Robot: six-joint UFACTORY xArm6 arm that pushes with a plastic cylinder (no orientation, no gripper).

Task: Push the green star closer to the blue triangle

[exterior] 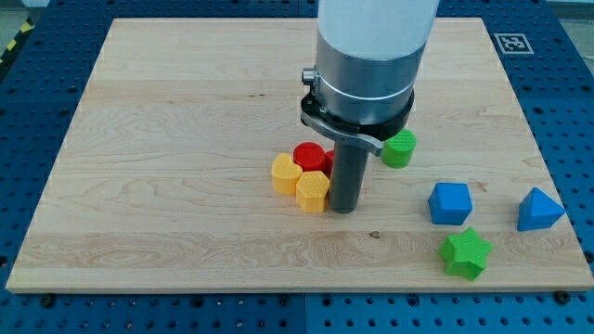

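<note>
Nearest the camera sits the green star (465, 252), low on the view's right of the wooden worktop (167, 167), with the blue triangle (539, 210) up and to its right, near but apart. A short shove toward the view's upper right would, by the look of it, close that gap.

Going from the view's left: a yellow block (286, 173), a second yellow block of hexagonal shape (313, 191) and a red cylinder (309, 156) huddle together, touching one another, roughly mid-board. The tip (344, 209) stands just to their right, right beside the yellow hexagonal block; whether it actually touches cannot be told. Further right lies a green cylinder (401, 147), partly tucked behind the arm's collar, then a blue cube (450, 203) just above and left of the star.

The arm hangs straight down from the view's top, its broad silver and white body over the board's middle, the dark rod upright beneath it. No pincer is fitted, so there is no clenching or releasing to report. The tip is well apart from the star, on its left and slightly higher in the view; judged from this, it must first travel to the star's lower left side before any useful push, skirting the blue cube on the way.
</note>
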